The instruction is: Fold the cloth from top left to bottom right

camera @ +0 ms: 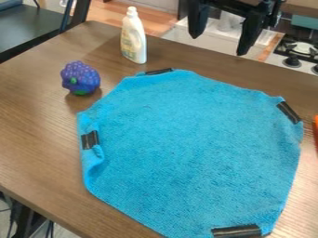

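the black two-finger hand, spread and empty, is at one o'clock; the blue fuzzy cloth lies open on the brown wooden table. a low approach could topple the white plastic bottle toward eleven; a shallow pinch might slip.

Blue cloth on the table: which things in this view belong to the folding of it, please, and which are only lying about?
For the folding:
- blue cloth, spread out
- black strips at its edges
- end effector, open, at the top

Only lying about:
- white bottle, upright
- purple toy
- orange thing, cut off at right
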You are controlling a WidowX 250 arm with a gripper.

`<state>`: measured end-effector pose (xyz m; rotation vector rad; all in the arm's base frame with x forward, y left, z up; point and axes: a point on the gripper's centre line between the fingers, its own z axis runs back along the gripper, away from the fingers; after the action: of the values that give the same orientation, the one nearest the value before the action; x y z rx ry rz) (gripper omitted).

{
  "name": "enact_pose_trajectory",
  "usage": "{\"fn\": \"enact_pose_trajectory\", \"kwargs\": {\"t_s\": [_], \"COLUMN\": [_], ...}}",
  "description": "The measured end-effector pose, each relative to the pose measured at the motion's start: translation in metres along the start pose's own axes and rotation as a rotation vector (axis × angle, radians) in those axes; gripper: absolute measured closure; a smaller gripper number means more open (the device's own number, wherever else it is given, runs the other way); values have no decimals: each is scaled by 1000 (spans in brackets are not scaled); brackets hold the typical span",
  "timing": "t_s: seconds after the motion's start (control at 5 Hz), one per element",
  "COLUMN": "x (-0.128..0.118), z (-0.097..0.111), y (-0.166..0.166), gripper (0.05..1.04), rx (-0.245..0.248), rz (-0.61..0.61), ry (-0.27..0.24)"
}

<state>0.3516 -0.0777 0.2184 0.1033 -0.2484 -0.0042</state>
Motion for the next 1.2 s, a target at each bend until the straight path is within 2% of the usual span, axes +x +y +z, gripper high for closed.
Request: {"fn": "enact_pose_trajectory", "kwargs": {"t_s": [0.2,0.4,0.6,0.8,1.0,1.2], "x": [0,8,24,38,48,49], "z": [-14,-37,-48,-52,-61,-66], "y": [-3,9,9,13,35,64], "gripper": [82,82,82,82,82,82], "rx": [9,25,35,40,72,64], "rz": [-6,30,51,31,-69,-176], "ry": [38,83,92,68,18,-11]}}
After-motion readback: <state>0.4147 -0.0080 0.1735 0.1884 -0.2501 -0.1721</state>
